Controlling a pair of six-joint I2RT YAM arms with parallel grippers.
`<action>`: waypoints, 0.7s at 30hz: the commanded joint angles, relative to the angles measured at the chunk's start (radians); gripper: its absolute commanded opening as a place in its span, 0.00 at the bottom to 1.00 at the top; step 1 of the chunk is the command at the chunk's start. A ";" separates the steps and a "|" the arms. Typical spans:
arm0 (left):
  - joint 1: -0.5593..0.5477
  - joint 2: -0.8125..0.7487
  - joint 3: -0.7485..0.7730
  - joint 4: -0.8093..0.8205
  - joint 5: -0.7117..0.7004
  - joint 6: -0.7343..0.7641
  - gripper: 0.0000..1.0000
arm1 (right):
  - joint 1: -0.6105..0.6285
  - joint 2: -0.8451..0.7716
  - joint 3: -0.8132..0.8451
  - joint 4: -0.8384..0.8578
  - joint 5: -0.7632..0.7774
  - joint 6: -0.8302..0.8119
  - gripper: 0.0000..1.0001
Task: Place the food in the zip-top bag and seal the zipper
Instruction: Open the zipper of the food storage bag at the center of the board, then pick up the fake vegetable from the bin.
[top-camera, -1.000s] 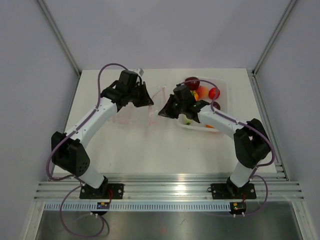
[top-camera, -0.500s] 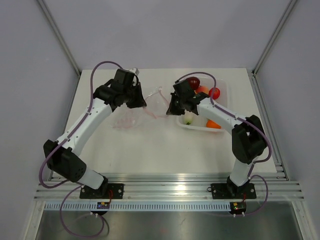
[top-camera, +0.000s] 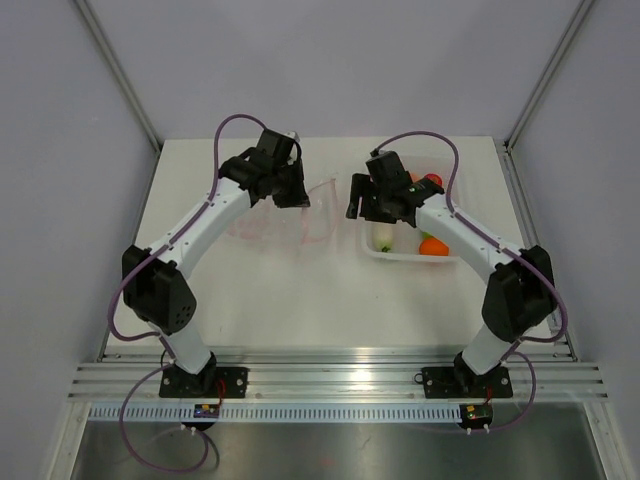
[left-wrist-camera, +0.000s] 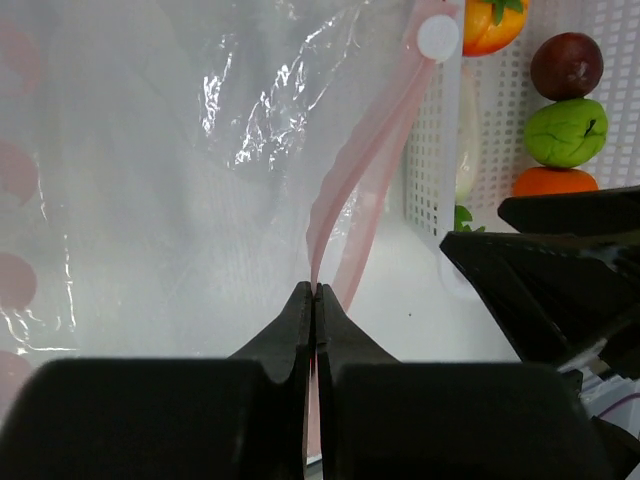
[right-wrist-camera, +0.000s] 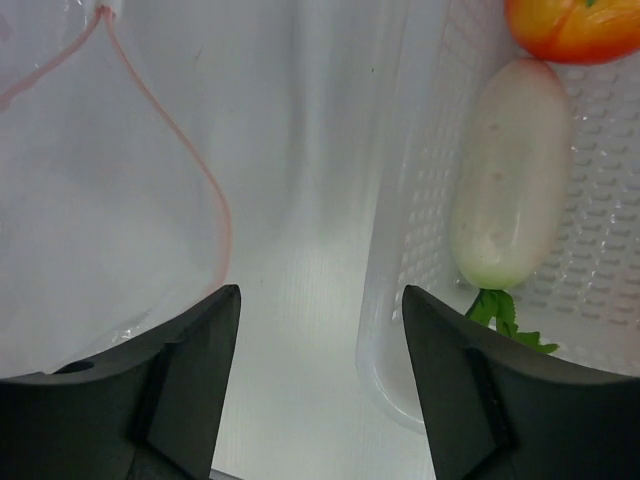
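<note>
The zip-top bag (top-camera: 268, 226) lies on the table left of centre, a crinkly clear pouch (left-wrist-camera: 150, 180). Its pinkish zipper (left-wrist-camera: 352, 170) stands open in a loop, with a white slider (left-wrist-camera: 438, 37) at the far end. My left gripper (left-wrist-camera: 316, 292) is shut on one strip of the zipper. The food sits in the clear tray (top-camera: 402, 257): a white radish (right-wrist-camera: 510, 180), an orange-yellow piece (left-wrist-camera: 492, 18), a dark purple one (left-wrist-camera: 566, 64), a green one (left-wrist-camera: 566, 132) and an orange one (top-camera: 433, 245). My right gripper (right-wrist-camera: 320, 295) hangs open and empty between the bag's mouth (right-wrist-camera: 215, 200) and the tray's rim (right-wrist-camera: 395, 260).
The tray (left-wrist-camera: 432, 150) stands at the back right, close beside the bag's mouth. Grey walls close off the table at the back and both sides. The right arm (left-wrist-camera: 560, 270) shows dark at the right of the left wrist view.
My right gripper has opened and pulled back from the bag's mouth toward the tray. My left gripper, still shut on the zipper, has barely moved.
</note>
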 joint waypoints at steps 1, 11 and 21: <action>0.004 0.017 0.079 0.023 -0.012 0.019 0.00 | -0.003 -0.132 -0.064 0.047 0.105 -0.026 0.75; 0.004 0.012 0.061 0.039 -0.009 0.035 0.00 | -0.133 -0.145 -0.133 0.017 0.139 -0.036 0.75; 0.004 0.012 0.031 0.072 0.034 0.024 0.00 | -0.167 -0.016 -0.156 0.041 0.040 -0.165 0.76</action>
